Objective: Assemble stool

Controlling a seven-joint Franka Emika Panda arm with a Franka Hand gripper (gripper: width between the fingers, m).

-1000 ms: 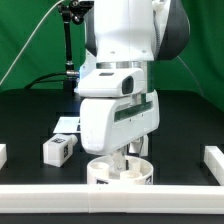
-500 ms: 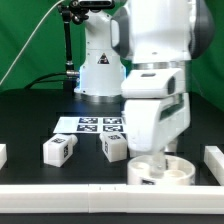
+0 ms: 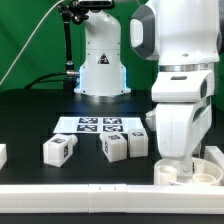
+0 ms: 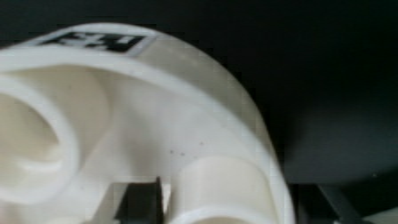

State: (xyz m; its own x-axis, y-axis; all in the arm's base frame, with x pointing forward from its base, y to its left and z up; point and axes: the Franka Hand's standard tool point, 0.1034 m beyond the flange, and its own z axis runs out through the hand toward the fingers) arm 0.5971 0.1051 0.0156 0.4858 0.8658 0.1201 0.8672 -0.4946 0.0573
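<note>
Gripper (image 3: 183, 163) pinches round white plastic seat disc (image 3: 168, 173) by rim at black table's (image 3: 30, 125) front corner, exterior view's right, probably bracing it

Seat (image 3: 200, 172): lower edge hidden behind front bar (image 3: 90, 187), middle hidden behind gripper (image 3: 180, 160). Gripper fingertips not discernible in exterior view. Leg (image 3: 139, 143) beside arm (image 3: 185, 60) partly covered. Wrist view: seat blurred, cut off by edges; tag (image 4: 98, 40) unreadable.
</note>
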